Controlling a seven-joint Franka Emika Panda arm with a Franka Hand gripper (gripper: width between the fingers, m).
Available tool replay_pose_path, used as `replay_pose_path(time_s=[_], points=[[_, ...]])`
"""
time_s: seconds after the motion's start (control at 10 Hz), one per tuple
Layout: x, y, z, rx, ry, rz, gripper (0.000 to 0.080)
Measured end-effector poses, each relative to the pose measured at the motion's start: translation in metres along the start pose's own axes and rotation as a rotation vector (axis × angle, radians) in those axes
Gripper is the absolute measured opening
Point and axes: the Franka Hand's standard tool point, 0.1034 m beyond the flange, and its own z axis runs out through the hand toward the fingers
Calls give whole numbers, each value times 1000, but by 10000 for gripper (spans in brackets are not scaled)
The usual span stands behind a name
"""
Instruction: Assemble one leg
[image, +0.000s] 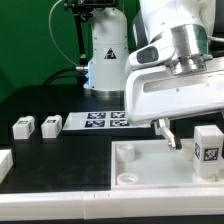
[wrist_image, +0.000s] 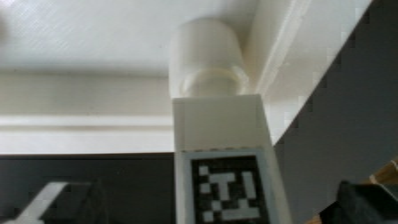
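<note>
The step in hand looks like fixing in place the leg, a small white stubby plastic block with a black-and-white square marker tag (image: 207, 148). It already stands at a socket of the large white square plastic tray with round corner sockets (image: 150, 185).

The end effector (image: 169, 138) hangs over the tray's far edge. In the wrist view its fingers (wrist_image: 48, 203) stand well apart on either side of the leg (wrist_image: 222, 140), released and gripping nothing.

To do this well, the arm should probably centre the block between the fingers before they close. It should take the block on its flat sides rather than on the round peg, and keep the block's length in line with the hand. That way the peg can be fixed cleanly in the socket. A skewed grip would likely tip so short a block.

The leg sits at the tray's near corner on the exterior view's right, just beside the end effector. It rests on the tray. It is a squared white block with a narrower round peg (wrist_image: 210, 55) at one end, pointing toward the tray, and the tag near the other end.

Similar small white tagged blocks (image: 50, 125) lie well apart from the tray, on the exterior view's left. The marker board (image: 100, 120) lies beyond the tray's far edge.
</note>
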Motion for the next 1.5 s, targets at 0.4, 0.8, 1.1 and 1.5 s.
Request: replay_pose_path(time_s=[0.4, 0.8, 1.1, 1.5], points=[[31, -1, -7, 24, -104, 15, 648], [27, -8, -3, 43, -208, 38, 648], [27, -8, -3, 43, -208, 38, 648], [27, -8, -3, 43, -208, 38, 648]])
